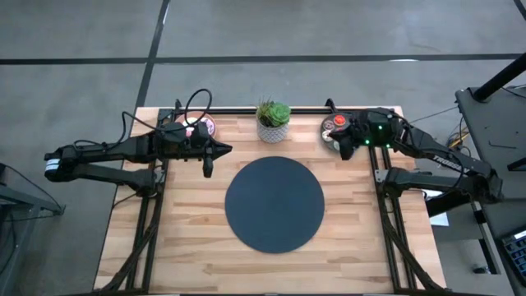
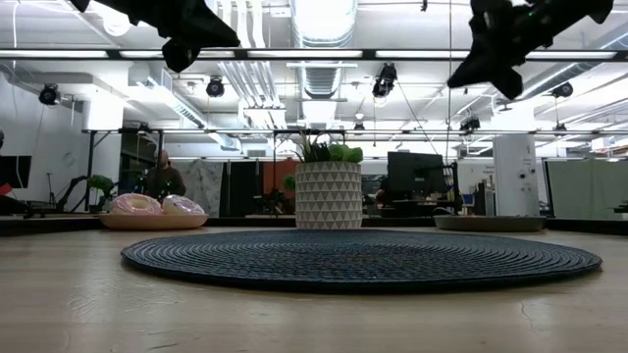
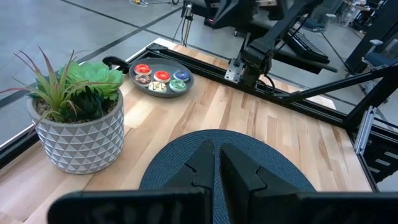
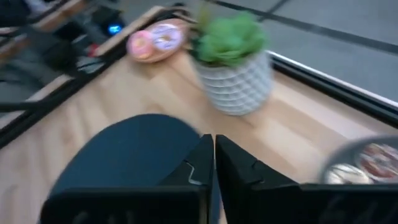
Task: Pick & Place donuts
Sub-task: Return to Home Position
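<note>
- My left gripper (image 1: 208, 164) hangs above the table (image 1: 189, 247), near the disc's (image 1: 275, 204) far-left rim and just beside the pink plate (image 1: 203, 126).
- Its fingers (image 3: 199, 165) are pressed together with only a thin seam between them. They hold nothing.
- My right gripper (image 1: 345, 150) hovers over the near side of the grey plate (image 1: 329, 140), at the table's far right.
- Its fingers (image 4: 196, 168) are likewise closed against each other and empty.
- In the low view both grippers sit high at the top of the picture, well apart from the tabletop.
- Six small donuts (image 3: 162, 79) lie on the grey plate, packed close together. There are two red ones, a blue, a green, a brown and a cream.
- The pink donut (image 4: 140, 45) and the purple-white donut (image 4: 165, 36) lie side by side on the pink plate, at the table's far left.
- I cannot tell whether a third donut lies there. My left arm covers part of that plate from above.
- The plant (image 1: 273, 122) stands upright in its white patterned pot between the two plates, just beyond the disc's far rim.
- The disc lies flat in the middle of the table, apart from both plates.
- A person (image 2: 165, 178) shows in the room beyond the table, past the pink plate.
</note>
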### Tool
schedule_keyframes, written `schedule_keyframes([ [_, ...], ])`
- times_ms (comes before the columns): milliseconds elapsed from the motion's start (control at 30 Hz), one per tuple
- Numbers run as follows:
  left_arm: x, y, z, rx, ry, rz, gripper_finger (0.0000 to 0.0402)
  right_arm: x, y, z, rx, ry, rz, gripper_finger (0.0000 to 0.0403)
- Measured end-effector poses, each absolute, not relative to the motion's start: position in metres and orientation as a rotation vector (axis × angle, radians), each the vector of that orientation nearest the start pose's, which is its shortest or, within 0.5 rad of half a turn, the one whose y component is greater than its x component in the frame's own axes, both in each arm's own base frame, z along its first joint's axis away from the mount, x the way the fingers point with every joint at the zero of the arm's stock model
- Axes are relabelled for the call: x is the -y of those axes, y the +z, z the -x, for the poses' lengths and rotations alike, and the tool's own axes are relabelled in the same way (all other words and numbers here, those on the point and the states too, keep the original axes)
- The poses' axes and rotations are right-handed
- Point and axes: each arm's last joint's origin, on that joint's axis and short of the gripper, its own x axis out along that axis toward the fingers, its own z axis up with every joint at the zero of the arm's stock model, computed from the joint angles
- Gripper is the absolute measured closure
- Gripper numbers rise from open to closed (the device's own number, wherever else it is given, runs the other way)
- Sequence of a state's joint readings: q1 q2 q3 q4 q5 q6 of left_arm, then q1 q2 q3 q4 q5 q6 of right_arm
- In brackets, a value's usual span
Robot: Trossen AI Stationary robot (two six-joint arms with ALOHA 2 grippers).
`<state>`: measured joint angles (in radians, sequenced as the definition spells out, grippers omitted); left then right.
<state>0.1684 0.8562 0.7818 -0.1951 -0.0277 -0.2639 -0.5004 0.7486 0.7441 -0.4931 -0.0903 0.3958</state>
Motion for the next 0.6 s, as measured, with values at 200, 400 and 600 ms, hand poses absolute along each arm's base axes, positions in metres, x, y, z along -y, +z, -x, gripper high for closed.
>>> schedule_keyframes([
  [200, -0.033, 0.319, -0.186, -0.242, 0.230, 0.281, 0.0401, 0.067, 0.307, -0.145, -0.298, -0.361, -0.514, 0.0394],
  [400, -0.032, 0.319, -0.186, -0.242, 0.229, 0.281, 0.0401, 0.066, 0.318, -0.148, -0.181, -0.331, -0.490, 0.0394],
  [600, -0.032, 0.319, -0.186, -0.240, 0.234, 0.313, 0.0401, 0.066, 0.318, -0.148, -0.167, -0.343, -0.637, 0.0394],
])
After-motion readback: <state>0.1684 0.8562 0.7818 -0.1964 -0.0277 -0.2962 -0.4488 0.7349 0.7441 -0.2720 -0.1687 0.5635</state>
